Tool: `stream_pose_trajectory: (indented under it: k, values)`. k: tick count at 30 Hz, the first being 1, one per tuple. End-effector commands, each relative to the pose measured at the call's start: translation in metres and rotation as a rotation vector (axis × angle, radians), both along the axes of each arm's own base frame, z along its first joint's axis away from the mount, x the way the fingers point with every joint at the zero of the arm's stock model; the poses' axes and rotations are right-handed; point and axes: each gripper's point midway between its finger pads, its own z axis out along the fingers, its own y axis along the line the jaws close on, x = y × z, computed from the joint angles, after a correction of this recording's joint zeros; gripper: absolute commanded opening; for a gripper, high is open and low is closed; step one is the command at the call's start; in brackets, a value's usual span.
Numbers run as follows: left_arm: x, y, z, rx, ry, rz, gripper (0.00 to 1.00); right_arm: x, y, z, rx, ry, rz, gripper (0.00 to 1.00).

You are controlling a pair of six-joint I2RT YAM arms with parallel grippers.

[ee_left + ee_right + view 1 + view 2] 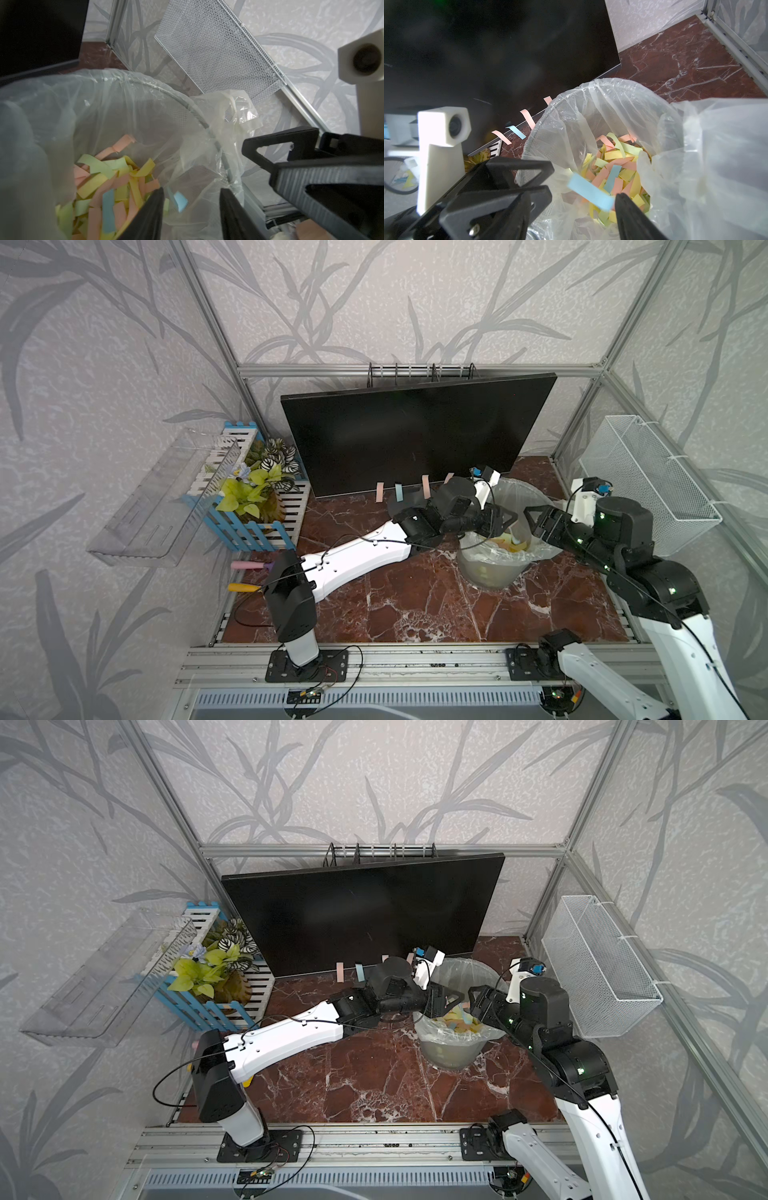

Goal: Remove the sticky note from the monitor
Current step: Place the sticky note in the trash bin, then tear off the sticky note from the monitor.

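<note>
The monitor (415,435) (357,915) (488,52) leans at the back. Several pink and blue sticky notes hang from its lower edge, among them a blue one (399,491) (516,132) and a pink one (426,487) (527,118). Both grippers hover over a bag-lined bin (490,568) (591,87) full of paper strips. My left gripper (509,519) (193,193) is open. A loose blue sticky note (180,200) (589,193) sits in the air below it, gripped by nothing. My right gripper (532,519) faces it, open and empty; both fingers show.
A blue and white planter (257,497) and a clear shelf (158,506) stand at the left. A white mesh basket (648,485) hangs on the right wall. Pink (247,565) and yellow (241,587) handles lie by the left arm's base. A wire rack (419,371) stands behind the monitor.
</note>
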Motion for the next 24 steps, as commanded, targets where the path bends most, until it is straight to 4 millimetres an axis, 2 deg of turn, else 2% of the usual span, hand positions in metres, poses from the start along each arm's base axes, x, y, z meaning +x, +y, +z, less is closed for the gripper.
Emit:
stream_pose_trajectory:
  k: [1, 3, 7, 9, 11, 14, 17, 19, 21, 24]
  values:
    - [0.005, 0.008, 0.028, -0.015, -0.082, 0.038, 0.63, 0.001, 0.001, 0.004, 0.018, -0.010, 0.001, 0.69]
    - [0.006, 0.013, 0.038, -0.028, -0.104, 0.053, 0.71, 0.001, 0.002, 0.006, 0.023, -0.014, 0.002, 0.69]
    - [0.006, 0.029, 0.058, -0.045, -0.151, 0.095, 0.78, 0.002, 0.006, 0.008, 0.037, -0.019, 0.021, 0.69]
    - [0.007, 0.046, 0.065, -0.058, -0.166, 0.134, 0.83, 0.003, 0.011, 0.011, 0.052, -0.021, 0.046, 0.69]
    - [0.008, 0.072, 0.072, -0.089, -0.172, 0.189, 0.87, 0.005, 0.018, 0.014, 0.072, -0.026, 0.075, 0.69]
    - [0.016, 0.119, 0.062, -0.132, -0.147, 0.291, 0.92, 0.008, 0.028, 0.019, 0.101, -0.032, 0.124, 0.69]
    - [0.023, 0.179, 0.049, -0.202, -0.118, 0.411, 0.96, 0.013, 0.042, 0.024, 0.141, -0.029, 0.182, 0.69]
    - [0.026, 0.211, 0.030, -0.217, -0.104, 0.477, 0.98, 0.017, 0.052, 0.028, 0.163, -0.029, 0.223, 0.68]
    - [0.027, 0.239, 0.017, -0.238, -0.097, 0.534, 1.00, 0.020, 0.063, 0.030, 0.158, -0.031, 0.253, 0.68]
    - [0.026, 0.271, -0.004, -0.270, -0.087, 0.595, 1.00, 0.022, 0.086, 0.031, 0.128, -0.034, 0.306, 0.68]
